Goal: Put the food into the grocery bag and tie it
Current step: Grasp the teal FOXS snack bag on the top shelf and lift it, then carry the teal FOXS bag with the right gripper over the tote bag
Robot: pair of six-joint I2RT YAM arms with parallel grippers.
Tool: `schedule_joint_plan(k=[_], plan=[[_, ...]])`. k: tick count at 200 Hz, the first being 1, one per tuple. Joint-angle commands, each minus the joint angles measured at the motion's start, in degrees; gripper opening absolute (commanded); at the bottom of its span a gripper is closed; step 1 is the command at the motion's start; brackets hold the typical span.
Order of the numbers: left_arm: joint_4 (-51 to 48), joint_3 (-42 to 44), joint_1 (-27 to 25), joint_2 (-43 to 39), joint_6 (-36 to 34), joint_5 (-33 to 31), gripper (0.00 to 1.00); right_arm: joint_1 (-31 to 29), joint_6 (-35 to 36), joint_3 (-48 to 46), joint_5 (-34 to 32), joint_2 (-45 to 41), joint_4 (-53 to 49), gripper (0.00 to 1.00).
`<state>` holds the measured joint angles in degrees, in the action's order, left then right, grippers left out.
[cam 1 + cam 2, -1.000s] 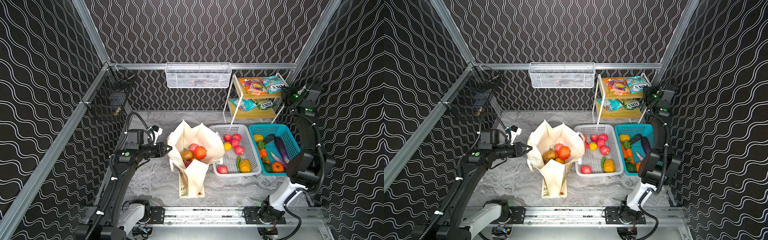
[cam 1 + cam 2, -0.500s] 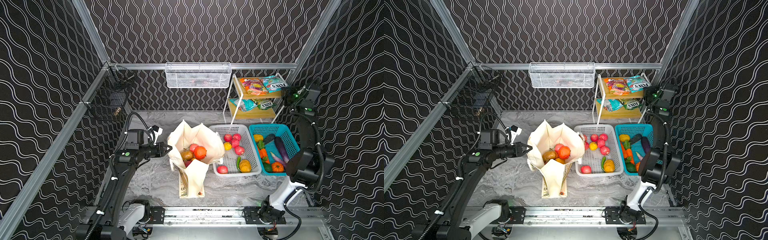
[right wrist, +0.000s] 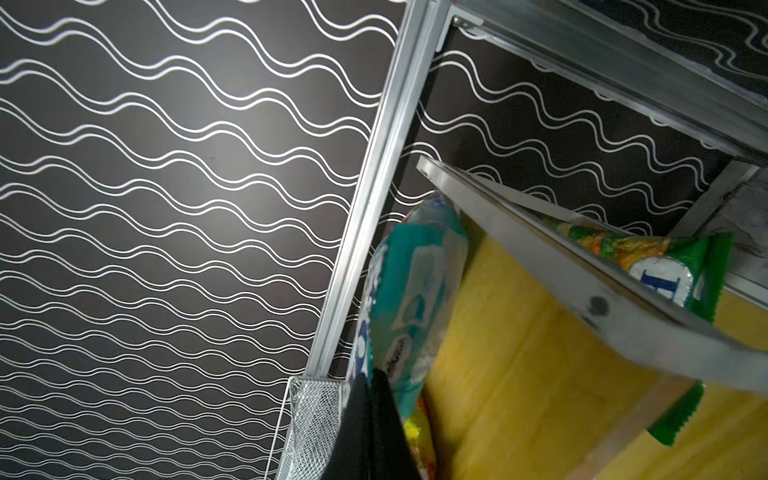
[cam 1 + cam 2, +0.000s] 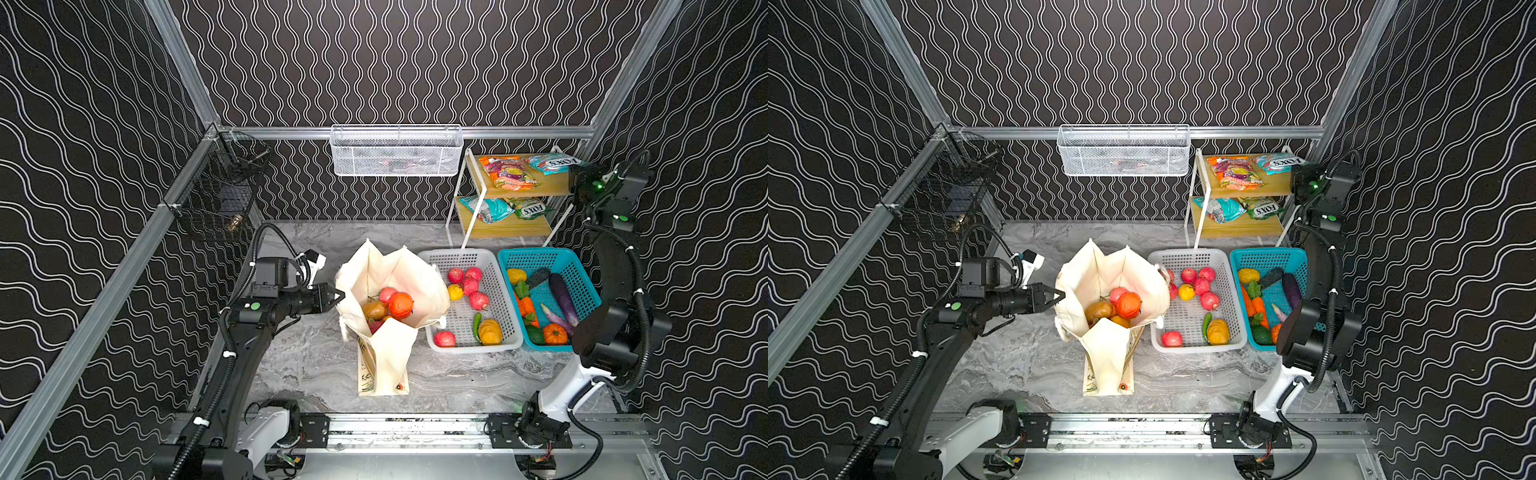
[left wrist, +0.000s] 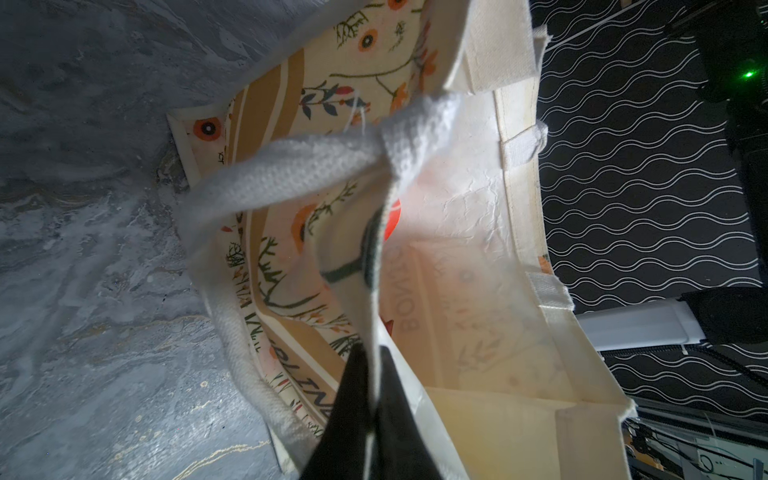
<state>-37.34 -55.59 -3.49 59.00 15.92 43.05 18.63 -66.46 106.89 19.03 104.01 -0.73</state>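
Not much has shifted since the earlier frames. Your right hand (image 4: 578, 178) has risen slightly at the top shelf and its jaws have come together, while the left arm and the bag sit as they did.

You are partway through the loading. The grocery bag (image 4: 399, 266) stands on the bench (image 4: 299, 365) with its mouth wide open. Several round pieces of food lie inside, with an orange-red fruit (image 4: 400, 304) on top. Your left hand (image 4: 340, 296) is pressed together on the bag's near rim. The left wrist view shows cloth pinched between its fingers (image 5: 353, 415), so it is propping the mouth open.

Up at the wooden shelf rack (image 4: 511, 229), your right hand looks to be pinching the edge of the teal packet (image 4: 555, 162). In the right wrist view the wrapper meets the closed tips. The packet is not yet off the shelf.

By my judgement, what is left is this packet, the orange packet (image 4: 507, 172) beside it and the two on the lower shelf. Whatever you want from the white basket (image 4: 494, 266) and the teal basket (image 4: 540, 254) also has to go in. Tying has not begun, and the handle (image 5: 291, 166) hangs loose outside the bag.
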Motion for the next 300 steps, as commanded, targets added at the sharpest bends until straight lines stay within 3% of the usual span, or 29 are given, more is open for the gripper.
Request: schedule_joint_plan(k=[1, 95, 142, 199, 243, 300], plan=[[0.5, -0.5, 0.0, 0.1, -1.5, 0.4, 0.09, -0.1, -1.5, 2.9, -0.5, 0.6, 6.6, 0.00], [0.5, -0.7, -0.2, 0.6, -1.4, 0.5, 0.09, -1.0, -4.6, 21.5, 0.6, 12.1, 11.0, 0.00], [0.7, -0.6, -0.2, 0.7, -1.3, 0.7, 0.09, -3.2, -1.0, 28.3, -0.2, 13.6, 13.7, 0.00], [0.6, -0.3, -0.2, 0.1, -1.2, 0.6, 0.09, -4.3, 0.7, 21.9, -0.4, 5.1, 16.4, 0.00], [0.6, -0.2, -0.2, -0.3, -1.2, 0.8, 0.09, -6.8, 1.2, 6.0, 0.5, -10.0, 15.9, 0.00], [-1.3, -1.4, -0.2, -0.2, -1.8, 0.4, 0.09, -14.5, 4.5, -11.6, 3.1, -27.0, 12.9, 0.00]])
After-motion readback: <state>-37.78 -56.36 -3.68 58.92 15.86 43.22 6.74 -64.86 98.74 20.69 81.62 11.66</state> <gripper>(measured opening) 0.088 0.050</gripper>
